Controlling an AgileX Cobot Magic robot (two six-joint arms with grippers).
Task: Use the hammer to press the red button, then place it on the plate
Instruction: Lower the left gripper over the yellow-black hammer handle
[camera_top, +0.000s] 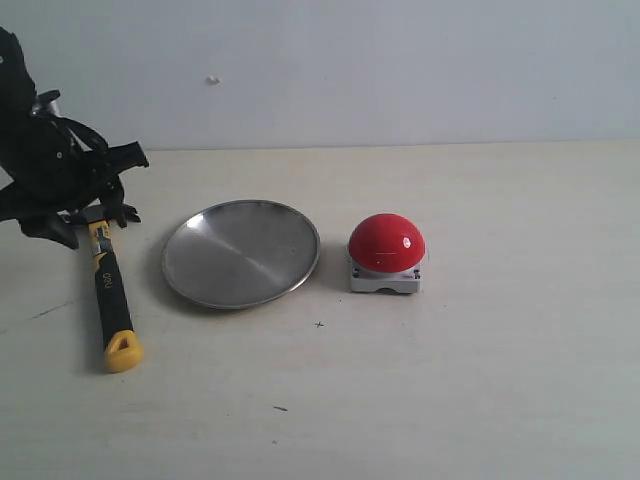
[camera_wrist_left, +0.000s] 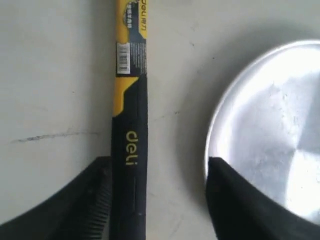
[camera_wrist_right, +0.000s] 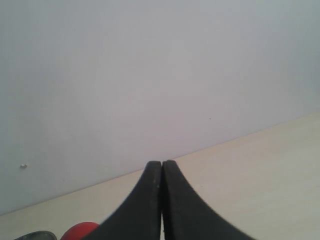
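Left wrist view: left gripper (camera_wrist_left: 157, 205) jaws were spread, straddling the hammer (camera_wrist_left: 129, 125) handle, not pinching it. The handle sat between the two fingers (camera_wrist_left: 85, 205), close against one with a clear gap to the other; we couldn't tell if it touched.

Exterior view: hammer lay flat on the table (camera_top: 480, 380), long axis roughly 12-to-6, head at 12 under the left gripper, yellow butt at 6. The jaws would close across that axis, so we judged a straight squeeze near the head end should take it. The handle was off-centre, so we expected it to shift as the fingers met.

Plate (camera_top: 240, 252) sat at 3 o'clock from the hammer, just beside it, nothing on it. Red button (camera_top: 387, 243) sat at 3 o'clock from the plate, near but apart.

Left arm was much the nearer. Right gripper (camera_wrist_right: 161, 200) was outside the exterior view, jaws pressed together on nothing, facing the wall (camera_wrist_right: 160, 75).

Count: one hammer, one plate, one red button, two grippers. We judged this the pick-up step, press and placing still to do.
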